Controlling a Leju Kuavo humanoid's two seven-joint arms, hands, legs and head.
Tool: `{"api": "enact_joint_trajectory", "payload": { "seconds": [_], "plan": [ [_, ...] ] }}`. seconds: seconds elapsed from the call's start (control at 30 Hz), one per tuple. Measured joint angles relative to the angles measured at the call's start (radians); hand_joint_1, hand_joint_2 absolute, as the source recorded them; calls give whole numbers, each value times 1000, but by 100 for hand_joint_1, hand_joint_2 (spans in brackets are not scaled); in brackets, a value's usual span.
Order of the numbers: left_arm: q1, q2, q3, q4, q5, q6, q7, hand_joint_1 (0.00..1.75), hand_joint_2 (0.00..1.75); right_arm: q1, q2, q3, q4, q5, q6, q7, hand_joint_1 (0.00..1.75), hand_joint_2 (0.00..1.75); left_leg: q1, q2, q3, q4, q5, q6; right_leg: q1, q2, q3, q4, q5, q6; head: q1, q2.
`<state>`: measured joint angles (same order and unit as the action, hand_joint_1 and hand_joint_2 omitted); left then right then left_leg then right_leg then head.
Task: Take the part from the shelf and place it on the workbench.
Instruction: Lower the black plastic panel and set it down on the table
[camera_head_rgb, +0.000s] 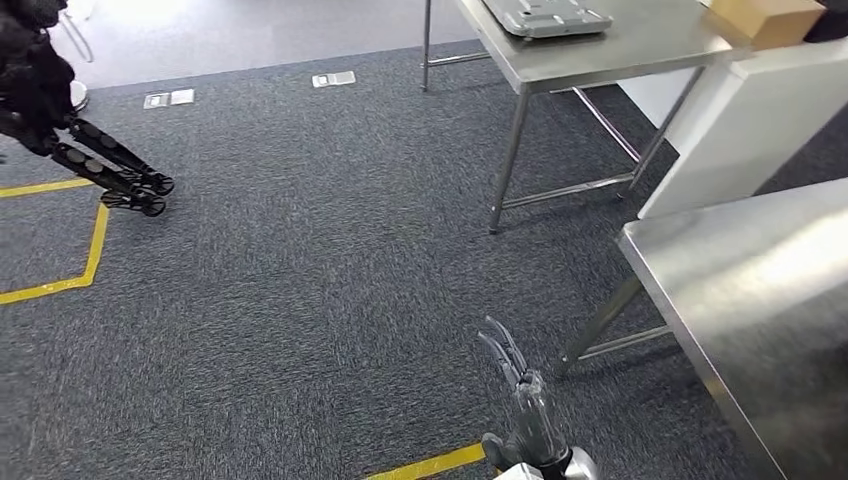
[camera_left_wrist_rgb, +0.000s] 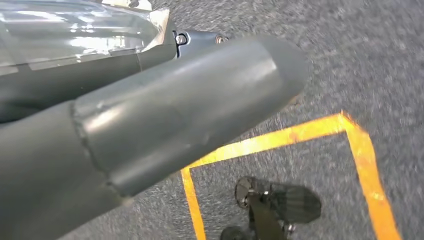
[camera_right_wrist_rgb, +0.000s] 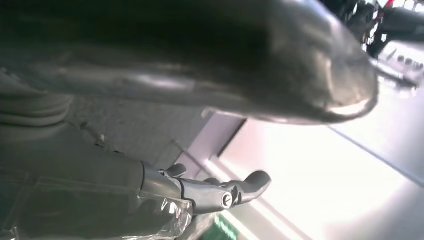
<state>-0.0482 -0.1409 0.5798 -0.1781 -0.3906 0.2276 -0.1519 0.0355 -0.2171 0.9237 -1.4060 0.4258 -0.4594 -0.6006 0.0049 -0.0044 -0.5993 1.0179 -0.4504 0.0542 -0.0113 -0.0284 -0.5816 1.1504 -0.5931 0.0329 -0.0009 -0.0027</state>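
Grey carpet floor (camera_head_rgb: 300, 280) and bare steel tabletop (camera_head_rgb: 760, 290) suggest the task is barely begun: no shelf is visible, a grey part lies on the far table, the right robot hand (camera_head_rgb: 525, 400) holds nothing, fingers extended; the left robot hand's (camera_left_wrist_rgb: 165, 120) grasp is unclear.

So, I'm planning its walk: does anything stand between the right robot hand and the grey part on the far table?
Nothing visible does. Open grey carpet lies between the right robot hand and the far steel table carrying the grey part. The near steel table stands off to the right of that line.
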Motion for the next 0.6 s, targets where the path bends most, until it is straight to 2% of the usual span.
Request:
{"api": "enact_joint_trajectory", "payload": {
  "seconds": [0.03,0.07,0.1,0.13,0.17,0.2,0.23,0.3,0.37,0.4,0.43,0.5,0.53,0.57,0.6],
  "plan": [
    [-2,0,1,0,-1,1,4,0,0,3,0,3,6,4,0,18,0,0,-1,-15,0,0,0,3,0,15,-37,69,-24,-3,1,0],
    [-2,-1,2,0,-3,2,9,0,0,6,2,4,16,6,-5,40,0,0,-1,-32,0,0,0,3,-1,20,-65,117,-36,-1,1,0],
    [0,-2,2,0,-4,5,15,0,0,7,5,4,33,3,-16,62,0,0,-2,-48,0,1,0,4,-1,23,-78,134,-34,3,1,0],
    [1,-3,3,0,-4,8,23,0,0,6,13,0,59,-6,-34,84,0,0,-2,-64,1,1,0,3,-1,27,-71,109,-14,10,1,0],
    [2,-6,4,0,-4,11,32,0,0,3,24,-7,99,-21,-61,104,0,0,-2,-79,3,1,0,3,-2,34,-48,54,15,18,1,0],
    [3,-8,6,0,-4,13,42,0,0,-3,39,-18,150,-43,-91,115,0,0,-2,-94,4,1,0,2,-5,52,-18,-19,48,25,2,0],
    [3,-10,9,0,-4,14,51,0,0,-13,56,-32,214,-67,-119,114,0,0,-3,-108,4,2,0,-2,-7,72,8,-82,74,26,2,0],
    [4,-14,16,0,-5,15,65,0,0,-35,87,-60,338,-106,-152,87,0,0,-4,-128,-1,3,1,-12,-6,98,32,-141,97,15,2,0],
    [8,-16,20,0,-6,15,70,0,0,-51,112,-83,429,-124,-161,63,0,0,-1,-140,-8,1,5,-25,-4,84,34,-143,102,-1,1,0],
    [10,-16,21,0,-6,15,71,0,0,-58,122,-92,460,-128,-162,60,0,0,-1,-125,-12,7,1,-30,-6,74,36,-147,105,-8,0,0],
    [11,-16,22,0,-7,15,75,0,0,-64,133,-100,488,-130,-163,64,0,0,-1,-97,-21,25,-11,-35,-8,63,39,-150,108,-16,-1,0],
    [9,-16,24,0,-13,16,92,0,0,-77,151,-115,549,-137,-165,96,0,0,-1,-29,-66,119,-63,-43,-6,36,45,-155,107,-30,-5,0],
    [6,-17,24,0,-17,16,105,0,0,-86,158,-125,589,-143,-165,118,0,0,1,-13,-100,184,-93,-47,-3,20,46,-155,105,-35,-7,0],
    [5,-17,24,0,-22,16,119,0,0,-99,165,-138,641,-151,-160,141,0,0,4,-6,-130,241,-113,-50,-1,5,47,-155,104,-38,-7,0],
    [6,-18,24,0,-25,14,133,0,0,-116,171,-155,703,-158,-151,168,0,0,6,-3,-149,273,-118,-52,0,-10,47,-155,103,-39,-7,0]
  ]
}}
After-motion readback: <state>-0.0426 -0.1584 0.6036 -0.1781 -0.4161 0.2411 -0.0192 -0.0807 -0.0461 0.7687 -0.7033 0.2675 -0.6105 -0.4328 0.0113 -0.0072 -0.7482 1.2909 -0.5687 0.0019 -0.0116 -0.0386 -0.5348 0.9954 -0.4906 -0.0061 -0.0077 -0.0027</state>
